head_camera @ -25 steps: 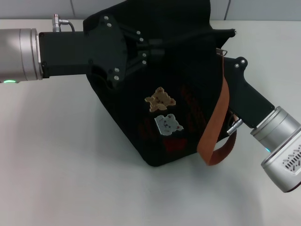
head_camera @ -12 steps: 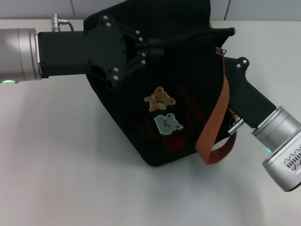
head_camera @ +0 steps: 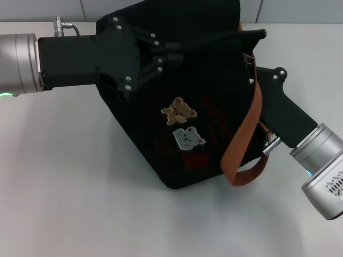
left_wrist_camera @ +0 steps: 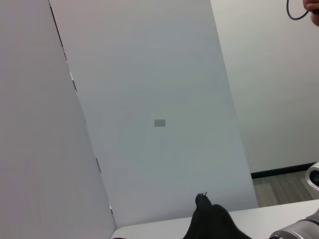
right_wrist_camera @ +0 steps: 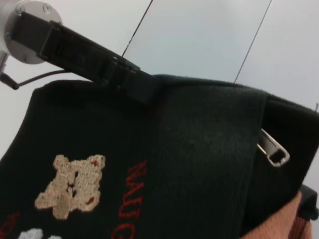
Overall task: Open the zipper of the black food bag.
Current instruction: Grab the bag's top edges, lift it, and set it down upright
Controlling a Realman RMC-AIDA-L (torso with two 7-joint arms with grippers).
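**A:** How do the jaws stand?

**B:** The left gripper (head_camera: 170,55) reaches in from nine o'clock of the head view, its black fingers drawn close together on a dark fold at the top of the black food bag (head_camera: 182,101). They look pinched on the fabric near the zipper (head_camera: 225,38), which runs as a raised black line along the bag's top edge toward one o'clock. Whether the metal pull is between them, I cannot tell.

**A:** And the right gripper?

**B:** The right gripper (head_camera: 256,80) comes up from four o'clock and meets the bag's right side behind the orange-brown strap handle (head_camera: 246,136). Its fingertips are hidden by strap and fabric, so I cannot tell whether they are open or closed.

**A:** Where is the bag itself?

**B:** Centre of the white table (head_camera: 69,182), tilted, its lower corner toward six o'clock. A tan bear patch (head_camera: 178,111) sits on the front with a white bear patch (head_camera: 188,138) just below it, red print beside them. In the right wrist view a silvery metal loop (right_wrist_camera: 271,148) shows at the bag's edge, near three o'clock.
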